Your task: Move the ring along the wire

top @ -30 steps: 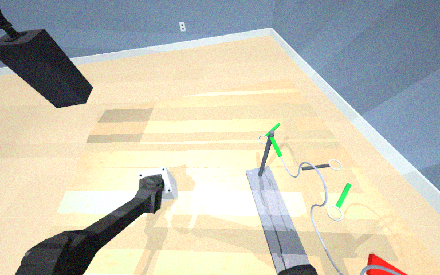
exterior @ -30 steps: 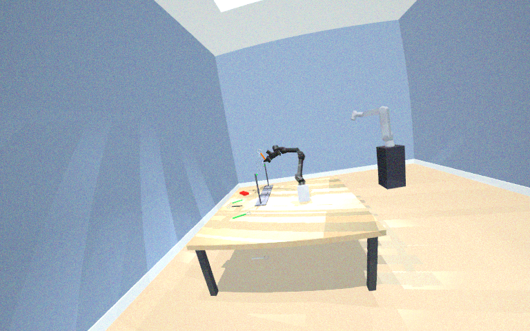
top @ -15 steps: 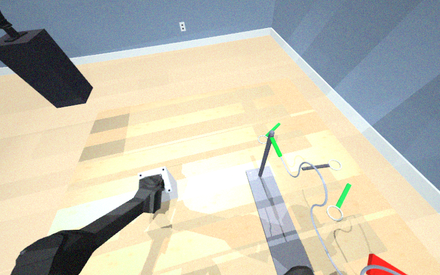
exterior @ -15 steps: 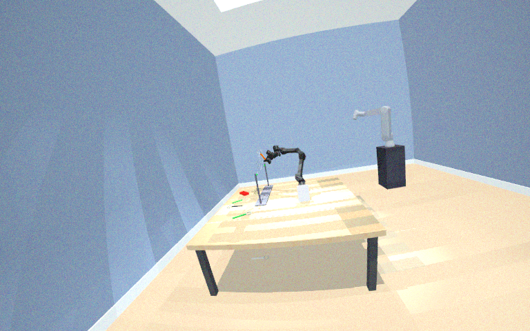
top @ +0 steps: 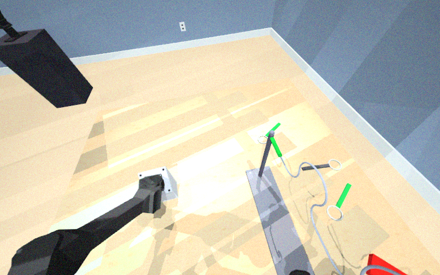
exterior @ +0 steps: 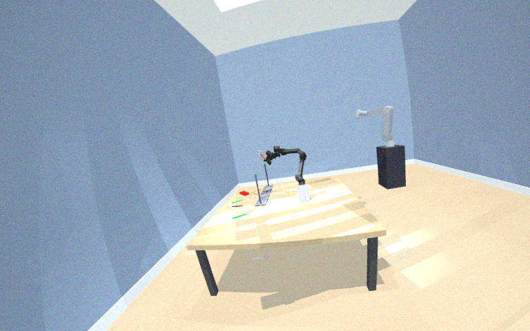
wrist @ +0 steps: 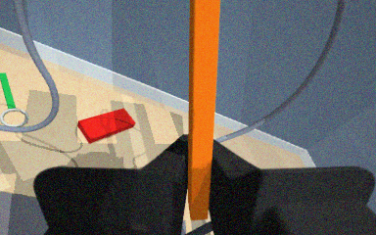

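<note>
My gripper (wrist: 194,141) (exterior: 268,156) is shut on the orange handle (wrist: 203,93) (exterior: 262,157), which stands upright between the dark fingers. The ring (exterior: 258,152) at its top is a tiny loop in the exterior view, held high above the two posts (exterior: 266,174) (exterior: 257,187); the wrist view cuts it off. The thin grey wire (wrist: 46,83) (top: 319,184) curves on both sides of the handle in the wrist view, apart from it. In the top view one post (top: 265,157) carries a green wire part (top: 275,146). I cannot tell where the wire passes through the ring.
A grey base plate (top: 275,213) (exterior: 265,195) carries the posts on the wooden table (top: 194,113) (exterior: 312,222). Spare rings lie beside it: two with green handles (top: 343,195) (top: 274,126) (wrist: 7,90), one with a dark handle (top: 316,167). A red block (top: 382,263) (wrist: 106,124) (exterior: 243,192) lies near the table edge.
</note>
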